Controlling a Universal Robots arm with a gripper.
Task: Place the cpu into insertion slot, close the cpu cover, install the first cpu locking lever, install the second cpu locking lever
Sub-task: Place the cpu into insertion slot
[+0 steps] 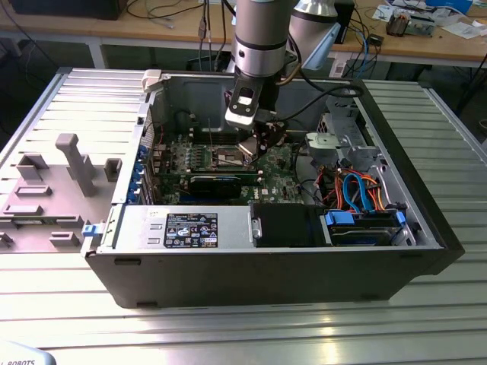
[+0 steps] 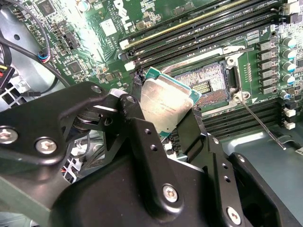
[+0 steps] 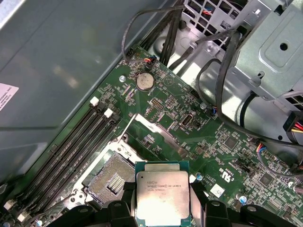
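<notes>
My gripper (image 2: 163, 120) is shut on the cpu (image 2: 165, 100), a flat square chip with a silvery top and green edge, pinched by two opposite edges between black fingers (image 3: 118, 212). In the first wrist view the cpu (image 3: 162, 191) hangs tilted just beside and above the insertion slot (image 3: 111, 177). The insertion slot (image 2: 204, 84) lies bare, its pin field exposed. The cpu cover (image 3: 163, 138) stands swung up at the slot's far side. A thin locking lever (image 2: 259, 120) sticks out loose past the slot. In the exterior view the gripper (image 1: 255, 147) is inside the computer case, over the green board (image 1: 202, 156).
Long black memory slots (image 2: 199, 28) flank the socket on both sides. Red, orange and blue cable bundles (image 3: 227, 80) and a metal drive cage (image 1: 342, 141) lie toward the exterior view's right. A power supply (image 1: 186, 228) fills the case front. A grey fixture (image 1: 53, 182) stands outside the case on the left.
</notes>
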